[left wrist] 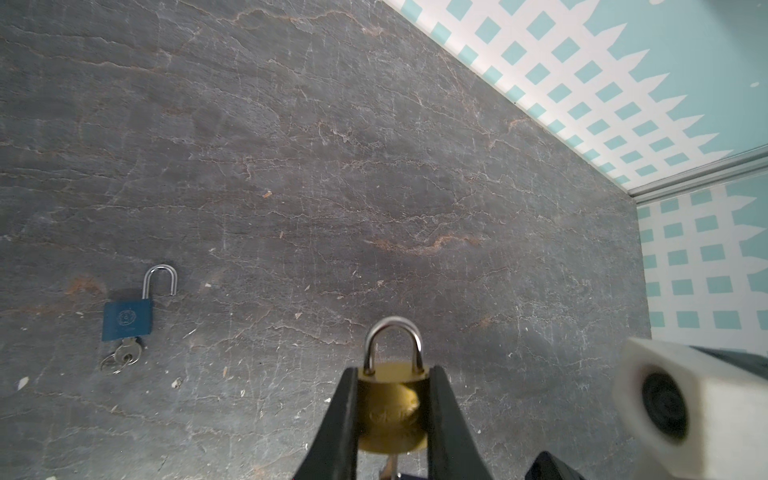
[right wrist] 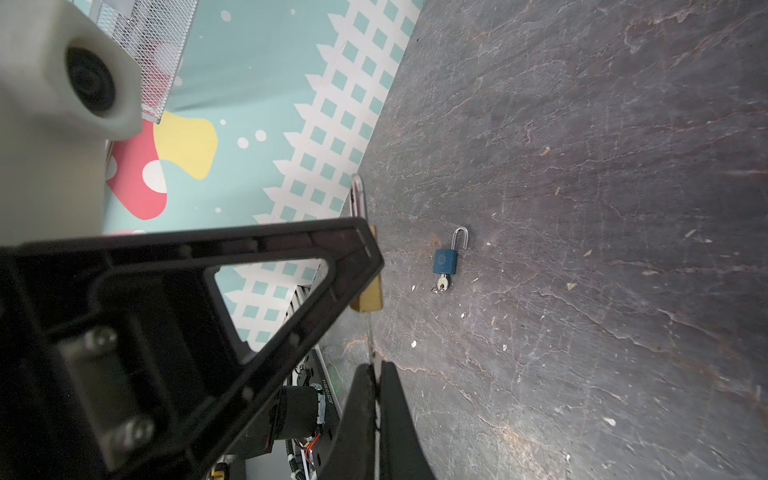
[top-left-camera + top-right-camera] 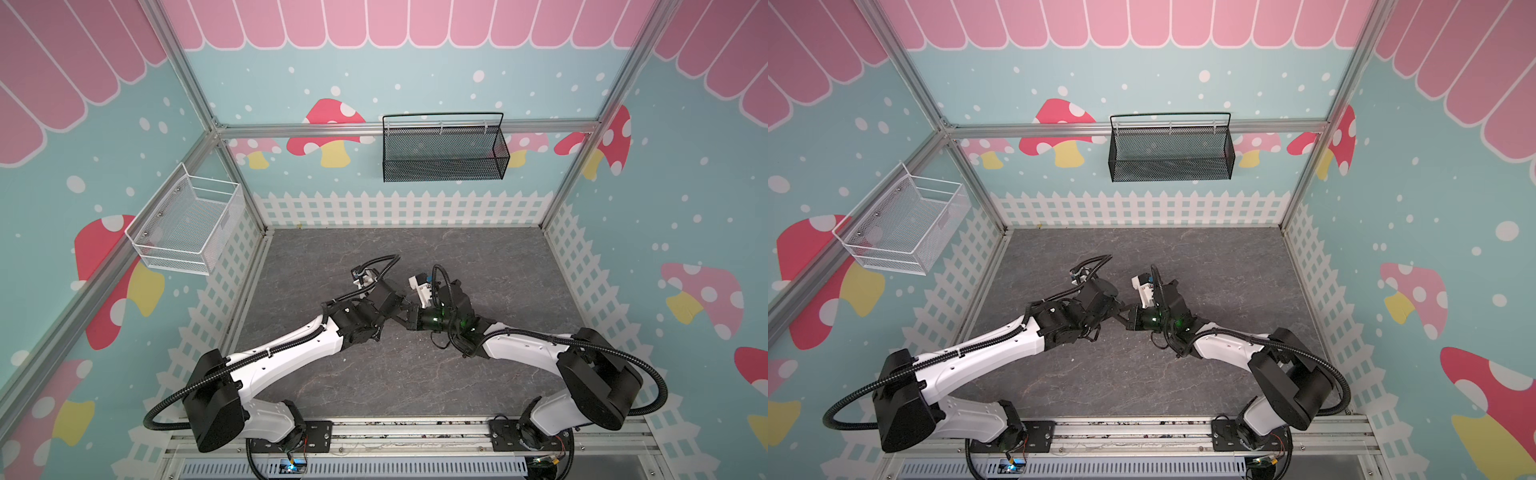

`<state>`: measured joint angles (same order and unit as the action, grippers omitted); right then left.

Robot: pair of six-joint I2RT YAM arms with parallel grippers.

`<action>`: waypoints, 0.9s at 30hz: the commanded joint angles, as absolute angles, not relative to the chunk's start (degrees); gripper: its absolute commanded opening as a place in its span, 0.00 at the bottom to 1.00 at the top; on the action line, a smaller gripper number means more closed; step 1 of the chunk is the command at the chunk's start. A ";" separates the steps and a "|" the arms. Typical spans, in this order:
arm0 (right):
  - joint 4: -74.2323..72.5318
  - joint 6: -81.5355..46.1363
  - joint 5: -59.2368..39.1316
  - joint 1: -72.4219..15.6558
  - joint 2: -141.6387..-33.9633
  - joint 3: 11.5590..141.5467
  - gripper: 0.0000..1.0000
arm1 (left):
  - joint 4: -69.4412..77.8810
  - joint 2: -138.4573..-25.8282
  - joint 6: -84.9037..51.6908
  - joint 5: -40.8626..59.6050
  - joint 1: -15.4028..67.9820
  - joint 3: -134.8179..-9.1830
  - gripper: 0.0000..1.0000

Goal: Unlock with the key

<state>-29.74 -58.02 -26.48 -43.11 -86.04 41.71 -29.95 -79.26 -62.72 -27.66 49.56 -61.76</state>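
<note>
Left pincer (image 1: 394, 376) clamps brass padlock (image 1: 392, 409), embossed writing blurred; right pincer (image 2: 377, 370) pinches key (image 2: 370, 340).

I can read nothing from here: the stamped mark on the brass-coloured metal padlock (image 1: 392, 411) is blurred, the round emblem on the blue-bodied padlock (image 1: 126, 319) too small.

Left claw (image 1: 393, 374) with brass padlock (image 1: 392, 415) and right claw (image 2: 377, 368) with the key (image 2: 371, 336) crowd mid-surface (image 3: 498, 270), barring each other's path. A blue padlock (image 1: 126, 319) lies well apart from them; open surface runs around it.
</note>
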 commanded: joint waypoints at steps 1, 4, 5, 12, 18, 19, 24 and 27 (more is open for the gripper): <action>-31.87 -57.03 -25.69 -42.36 -83.36 43.16 0.00 | -33.21 -78.48 -61.74 -28.78 49.92 -61.75 0.00; -31.60 -56.98 -25.64 -42.29 -83.07 43.22 0.00 | -33.97 -78.54 -61.45 -29.00 49.94 -61.84 0.00; -31.49 -56.99 -25.77 -42.28 -83.19 43.40 0.00 | -34.33 -78.68 -61.27 -29.05 50.01 -61.88 0.00; -31.93 -57.50 -23.61 -43.09 -84.01 44.10 0.00 | -35.10 -79.54 -62.11 -29.33 51.13 -63.37 0.00; -33.59 -58.39 -24.81 -44.22 -87.37 44.93 0.00 | -33.75 -78.47 -63.36 -28.71 51.06 -63.72 0.00; -33.89 -58.53 -24.79 -44.21 -87.45 44.79 0.00 | -33.66 -78.33 -63.14 -28.34 51.06 -63.88 0.00; -32.86 -57.04 -23.40 -44.21 -85.75 45.65 0.00 | -33.54 -78.57 -63.19 -27.96 51.06 -63.56 0.00; -31.30 -55.73 -22.51 -44.17 -85.34 46.36 0.00 | -33.44 -78.66 -63.09 -27.06 51.06 -63.79 0.00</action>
<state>-28.80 -57.12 -25.56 -44.03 -86.83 43.27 -32.08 -79.26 -62.39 -30.00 50.30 -62.67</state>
